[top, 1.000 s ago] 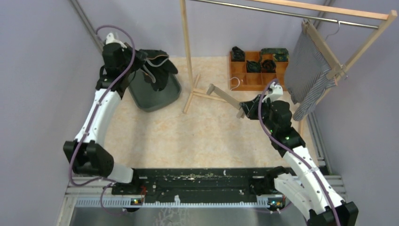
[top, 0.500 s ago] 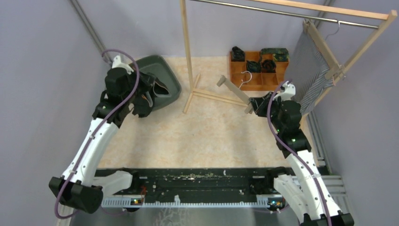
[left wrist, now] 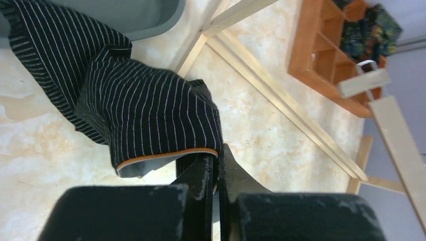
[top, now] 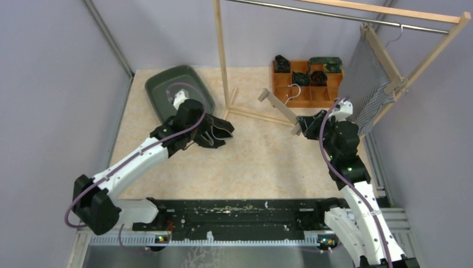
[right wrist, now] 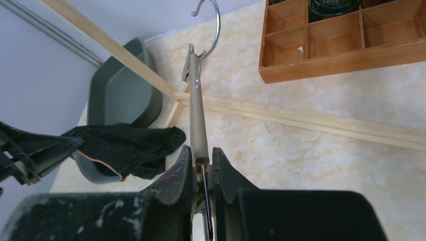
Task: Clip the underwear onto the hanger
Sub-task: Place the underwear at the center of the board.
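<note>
Worktop [top: 251, 162]: beige, marbled surface; it carries everything listed below.
Clothes rack [top: 220, 56]: pale wooden frame with a metal rail across the top. Its left post stands at the middle rear, with foot bars running along the worktop.
Striped garment [top: 371, 84]: grey-and-white stripes, hanging from the rail at the far right.
Green bin [top: 167, 89]: dark green tub at the rear left, just behind the left arm's wrist.
Compartment box [top: 301, 95]: orange-brown wooden organiser at the rear right. Dark rolled items sit in its back cells.
Hanger [top: 279, 107]: pale wooden bar with a metal hook and a clip block at its far end. It is held above the worktop in front of the compartment box, slanting toward the rack foot.
Underwear [left wrist: 145, 110]: black with thin white pinstripes and an orange-edged hem. It hangs bunched between the bin and the rack foot, apart from the hanger. Contact with the worktop cannot be determined.
Left claw [left wrist: 217, 155]: fingers pressed together, pinching the underwear at its orange-edged hem.
Right claw [right wrist: 201, 155]: closed narrowly on the near end of the hanger bar.
</note>
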### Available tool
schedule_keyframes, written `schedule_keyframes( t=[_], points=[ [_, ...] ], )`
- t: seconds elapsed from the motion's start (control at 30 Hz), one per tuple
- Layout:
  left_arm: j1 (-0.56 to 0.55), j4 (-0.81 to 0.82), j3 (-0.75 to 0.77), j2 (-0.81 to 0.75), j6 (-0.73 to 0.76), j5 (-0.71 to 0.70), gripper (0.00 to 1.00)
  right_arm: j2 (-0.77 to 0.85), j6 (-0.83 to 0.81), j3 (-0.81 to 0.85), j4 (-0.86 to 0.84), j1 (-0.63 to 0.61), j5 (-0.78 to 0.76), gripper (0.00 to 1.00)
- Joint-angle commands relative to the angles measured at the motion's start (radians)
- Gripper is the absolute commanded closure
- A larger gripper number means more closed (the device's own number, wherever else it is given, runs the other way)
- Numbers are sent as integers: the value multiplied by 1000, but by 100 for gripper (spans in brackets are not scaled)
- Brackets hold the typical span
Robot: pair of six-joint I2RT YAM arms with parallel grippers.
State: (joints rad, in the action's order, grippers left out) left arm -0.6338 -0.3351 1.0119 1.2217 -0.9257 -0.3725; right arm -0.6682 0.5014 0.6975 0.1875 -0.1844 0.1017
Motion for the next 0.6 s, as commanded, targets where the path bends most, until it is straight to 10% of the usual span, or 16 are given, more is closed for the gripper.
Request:
schedule_keyframes(
  t=[0.0,0.33,0.47,0.57],
  points=[
    [-39,45,34,119,-121,-63,100,33,1,35,-31,10,-40,100],
    [-122,206,237,475,-146,45,91,58,-35,75,24,20,-124,100],
    [-134,285,274,526,-108,119,40,57,-50,72,39,22,-139,100],
    [-133,268,250,500,-77,122,24,62,-56,67,44,24,-145,100]
  ],
)
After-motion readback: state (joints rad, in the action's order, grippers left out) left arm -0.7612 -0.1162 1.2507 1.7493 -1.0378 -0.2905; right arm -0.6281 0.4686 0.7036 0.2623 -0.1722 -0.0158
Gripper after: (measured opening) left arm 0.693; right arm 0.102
